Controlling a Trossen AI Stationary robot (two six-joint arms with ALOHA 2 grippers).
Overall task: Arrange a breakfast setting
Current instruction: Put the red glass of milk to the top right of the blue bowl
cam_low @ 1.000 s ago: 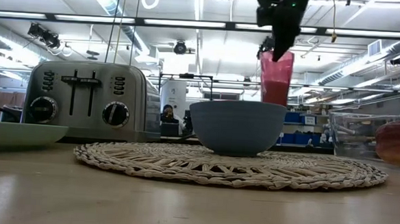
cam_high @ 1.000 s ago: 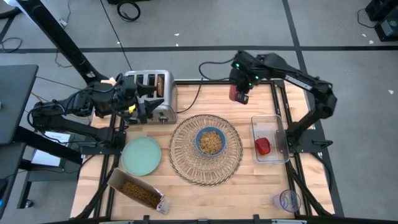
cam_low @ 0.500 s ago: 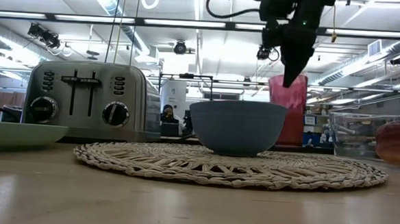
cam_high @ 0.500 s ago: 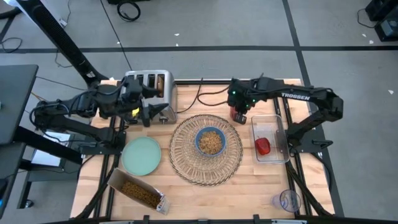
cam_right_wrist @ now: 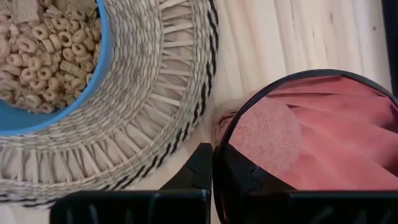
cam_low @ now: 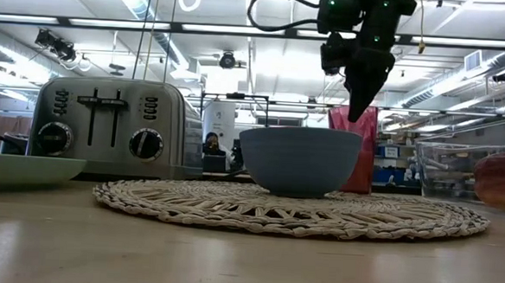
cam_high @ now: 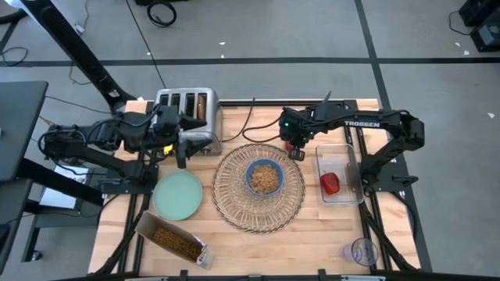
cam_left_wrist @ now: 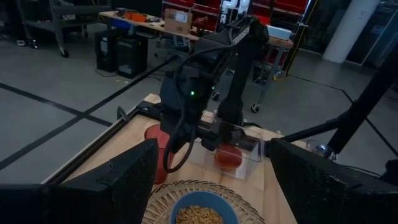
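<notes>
Cup (cam_right_wrist: 311, 137) now down beside placemat (cam_high: 258, 187), right tool (cam_right_wrist: 214, 163) (clenched on its rim) lower than before.

One placemat (cam_high: 258, 187), one bowl (cam_high: 265, 177), one plate (cam_high: 177, 195), two cups (cam_high: 300, 145), one toaster (cam_high: 190, 115).

Two dark, matte black jointed robot arms. The right arm (cam_high: 367, 123) has white "TROSSEN" lettering along one link and a small green light near its wrist. The left arm (cam_high: 94, 140) shows yellow marks near its wrist. Black cables trail from both.
</notes>
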